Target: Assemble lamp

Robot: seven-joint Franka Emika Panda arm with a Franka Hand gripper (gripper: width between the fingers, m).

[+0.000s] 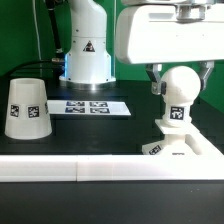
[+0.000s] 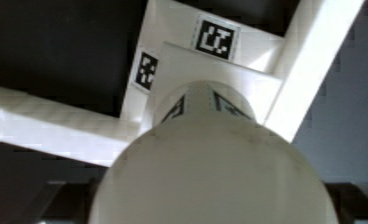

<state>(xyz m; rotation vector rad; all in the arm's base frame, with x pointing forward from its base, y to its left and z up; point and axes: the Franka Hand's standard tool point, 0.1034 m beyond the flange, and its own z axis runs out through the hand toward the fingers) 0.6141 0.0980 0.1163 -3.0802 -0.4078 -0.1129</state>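
The white ball-topped bulb [image 1: 178, 95] stands upright on the flat square base [image 1: 185, 148] at the exterior view's right. My gripper [image 1: 178, 82] comes down from above, with a finger on each side of the bulb's round top, shut on it. In the wrist view the bulb [image 2: 207, 160] fills the space between the dark fingers [image 2: 65, 200], and the tagged base [image 2: 207, 45] lies beyond it. My gripper [image 2: 202, 205] shows on either side of the bulb there. The cone shade [image 1: 25, 108] stands alone at the exterior view's left.
The marker board [image 1: 88, 106] lies flat mid-table. The arm's own pedestal [image 1: 85, 50] stands behind it. A long white rail [image 1: 70, 170] runs along the front, just before the base; it also shows in the wrist view [image 2: 39, 115].
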